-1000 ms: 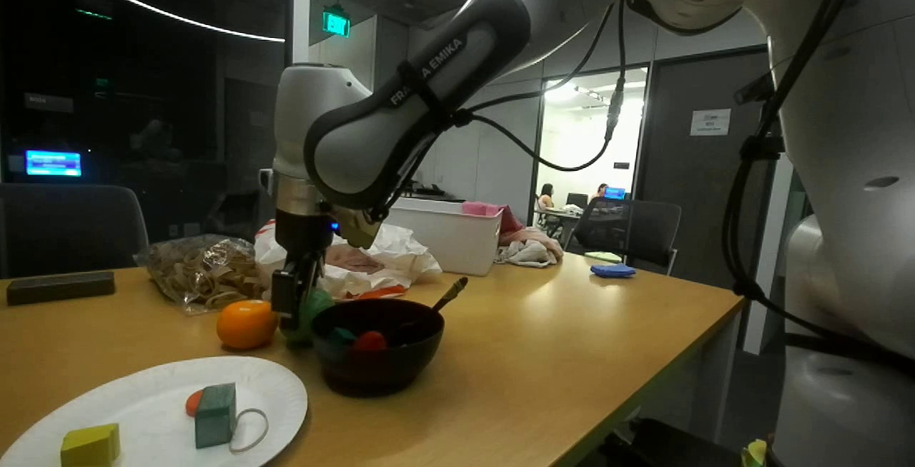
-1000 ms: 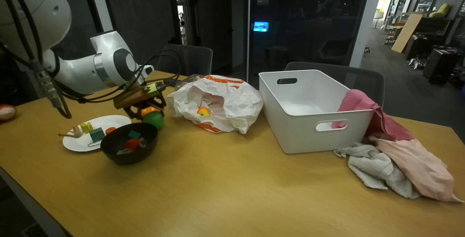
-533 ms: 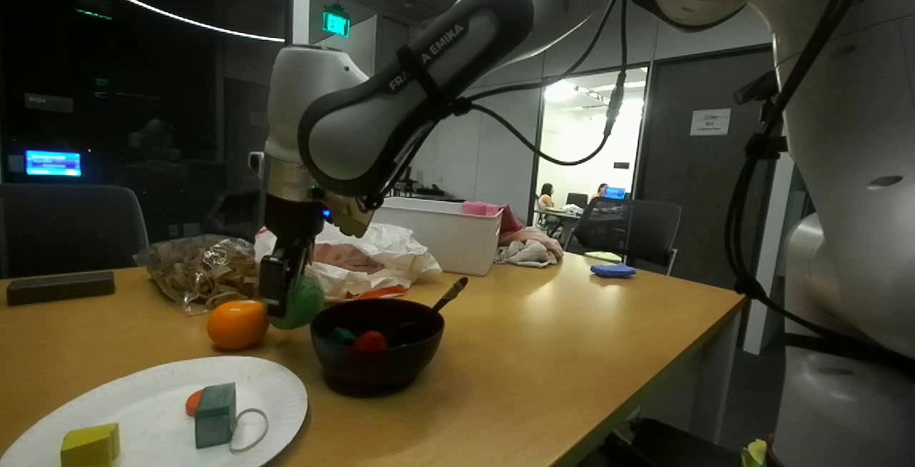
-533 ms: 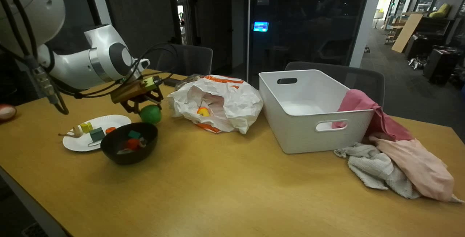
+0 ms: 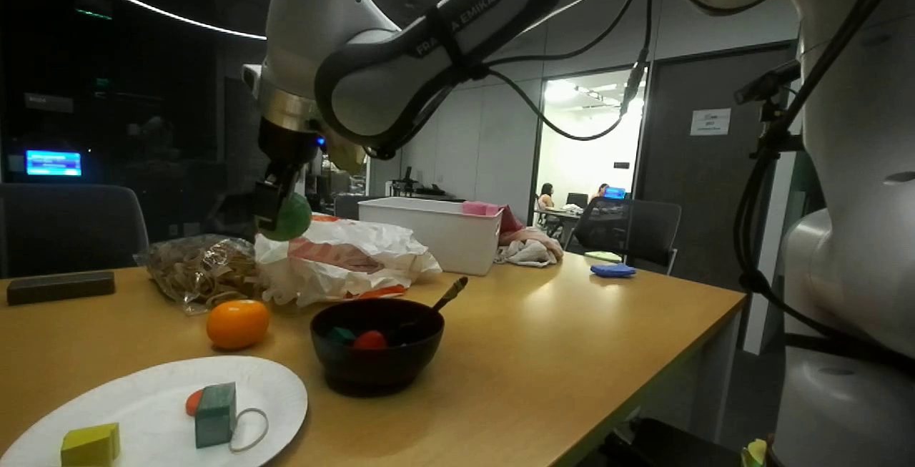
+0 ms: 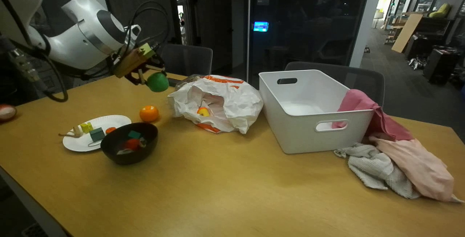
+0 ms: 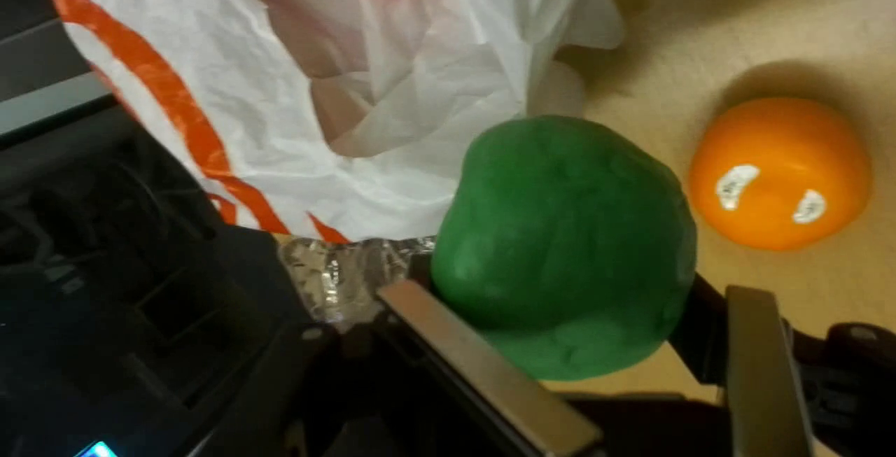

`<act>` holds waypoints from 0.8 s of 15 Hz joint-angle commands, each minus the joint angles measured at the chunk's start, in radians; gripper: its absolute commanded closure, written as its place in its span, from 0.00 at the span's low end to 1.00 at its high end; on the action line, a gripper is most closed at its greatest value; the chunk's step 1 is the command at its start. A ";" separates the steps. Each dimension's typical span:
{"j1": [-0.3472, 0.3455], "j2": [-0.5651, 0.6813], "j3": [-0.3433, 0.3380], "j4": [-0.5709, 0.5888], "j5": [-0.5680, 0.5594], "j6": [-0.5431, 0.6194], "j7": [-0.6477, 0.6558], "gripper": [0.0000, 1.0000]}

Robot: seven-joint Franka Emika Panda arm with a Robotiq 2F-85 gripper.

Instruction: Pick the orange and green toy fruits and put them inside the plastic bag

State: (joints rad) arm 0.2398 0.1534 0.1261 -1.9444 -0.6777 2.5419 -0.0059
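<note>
My gripper (image 7: 563, 294) is shut on the round green toy fruit (image 7: 560, 233), with one finger on each side of it. In both exterior views the green fruit (image 5: 293, 218) (image 6: 158, 82) is held well above the table. The orange toy fruit (image 5: 238, 324) rests on the table, below and apart from the gripper, and shows two white labels in the wrist view (image 7: 780, 173). The white plastic bag with orange print (image 6: 236, 102) lies on the table with its opening showing. A yellow and orange object (image 6: 203, 111) is inside it. In the wrist view the bag (image 7: 420, 184) lies below and beyond the green fruit.
A dark bowl (image 5: 377, 367) with small items and a spoon stands near the orange fruit. A white paper plate (image 5: 271, 388) holds blocks. A clear bag of brown bands (image 5: 207, 274) lies beside the plastic bag. A white bin (image 6: 308, 135) with cloths stands past it.
The gripper has risen from the table with the green fruit in it. The orange fruit shifted slightly away from the bowl early on and now stands uncovered on the table.
</note>
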 commanded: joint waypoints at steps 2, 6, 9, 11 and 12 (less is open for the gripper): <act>-0.014 0.062 -0.051 0.096 -0.191 -0.011 0.155 0.47; -0.039 0.125 -0.063 0.126 -0.157 -0.054 0.184 0.47; -0.052 0.179 -0.064 0.142 -0.122 -0.064 0.169 0.47; -0.060 0.225 -0.069 0.171 -0.103 -0.061 0.152 0.47; -0.058 0.245 -0.075 0.189 -0.102 -0.066 0.153 0.47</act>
State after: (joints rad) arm 0.1825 0.3321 0.0601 -1.8363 -0.8053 2.4945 0.1668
